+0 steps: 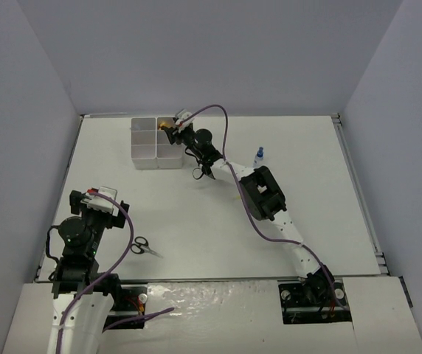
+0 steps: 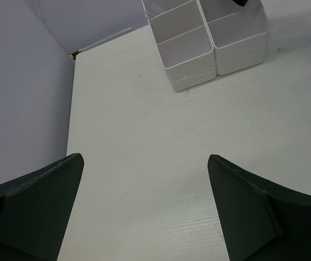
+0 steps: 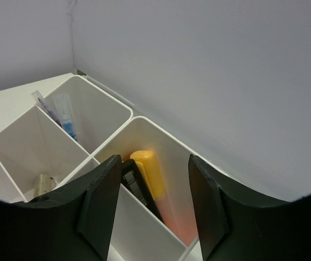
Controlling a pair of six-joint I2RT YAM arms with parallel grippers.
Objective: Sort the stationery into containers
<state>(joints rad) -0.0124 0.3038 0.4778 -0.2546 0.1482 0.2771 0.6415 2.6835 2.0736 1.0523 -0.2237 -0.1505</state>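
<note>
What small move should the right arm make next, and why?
Probably lift the right fingers straight up, clear of the container. They stand wide apart over a corner compartment, and the yellow marker already leans inside it, apparently not gripped, so the drop looks done. The bottle lies nearby on the table as a likely next pick.

**Three views, one box in common**

My overhead camera sits above and behind the rig. It looks down and forward from far enough back that I get the whole table (image 1: 218, 221). The left wrist camera hangs fairly close over the near left of the table. It faces forward past the left claw (image 2: 144, 160) to the white divided box (image 2: 191, 68) at the top of its frame. The right wrist camera is tight over that box, looking past the right claw (image 3: 154, 163) into the far compartments and onto the back wall (image 3: 226, 65). All three views share the box.
</note>
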